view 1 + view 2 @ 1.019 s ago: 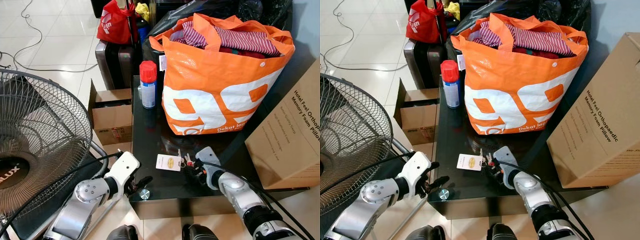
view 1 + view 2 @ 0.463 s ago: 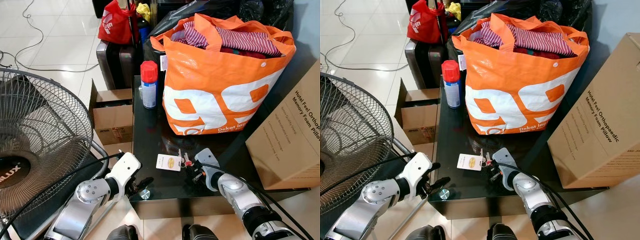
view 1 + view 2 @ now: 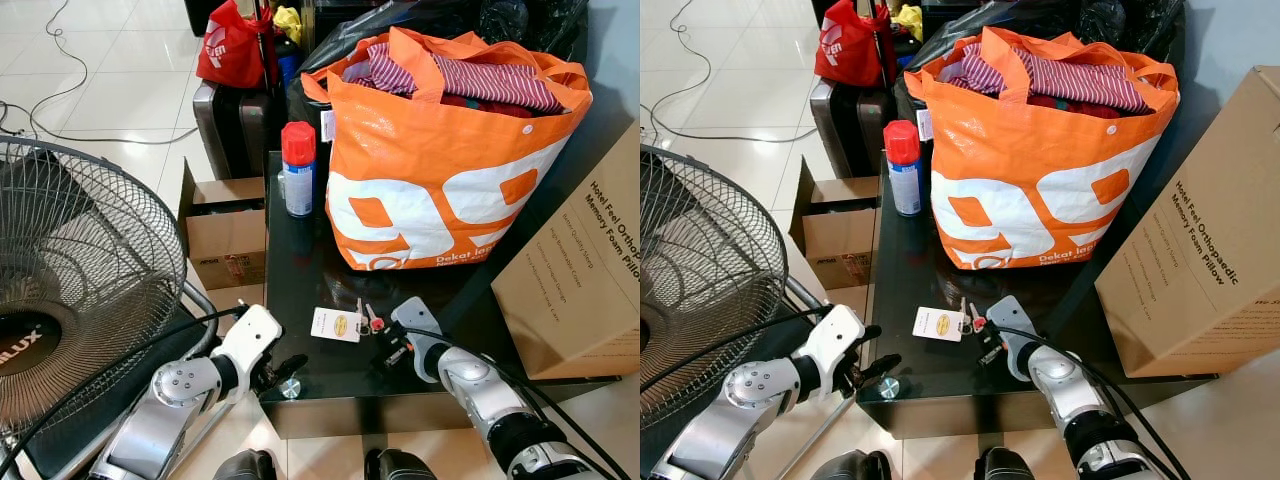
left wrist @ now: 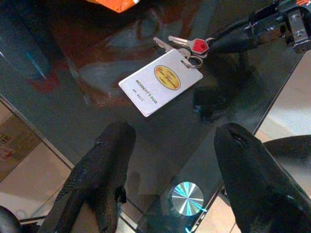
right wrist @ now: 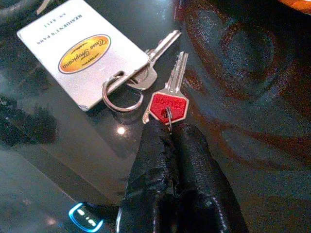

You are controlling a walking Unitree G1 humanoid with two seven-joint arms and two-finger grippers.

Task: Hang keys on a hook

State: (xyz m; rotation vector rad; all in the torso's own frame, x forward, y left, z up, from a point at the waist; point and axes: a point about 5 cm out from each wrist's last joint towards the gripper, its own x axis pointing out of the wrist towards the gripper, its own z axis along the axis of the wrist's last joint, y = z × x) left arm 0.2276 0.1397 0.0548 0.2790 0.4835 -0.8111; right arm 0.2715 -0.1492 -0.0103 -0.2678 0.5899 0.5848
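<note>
Right wrist view shows the keys (image 5: 160, 87) lying flat on the dark glass table (image 3: 300, 270): a red-headed key on its own small ring, and a plain silver key and a white pass tag (image 5: 82, 51) joined on one ring. The right gripper (image 5: 170, 133) has its two black fingers pressed together, their tips touching the small ring at the red key's head; whether they actually pinch it cannot be told.

Seen from the left eye view, the keys (image 3: 365, 322) sit in the lower centre of the frame, near the table's front edge, with the tag (image 3: 336, 324) just to their left and the right gripper (image 3: 390, 353) just below and right of them. The left gripper (image 3: 285, 368) sits at the table's front left corner, lower left of the tag, its fingers (image 4: 104, 170) spread apart and holding nothing.

Above the keys an orange bag (image 3: 440, 180) full of striped cloth fills the upper right. A red-capped spray can (image 3: 297, 168) stands to its left. A cardboard box (image 3: 585, 260) sits at the right edge, a fan (image 3: 80, 280) at the left.
</note>
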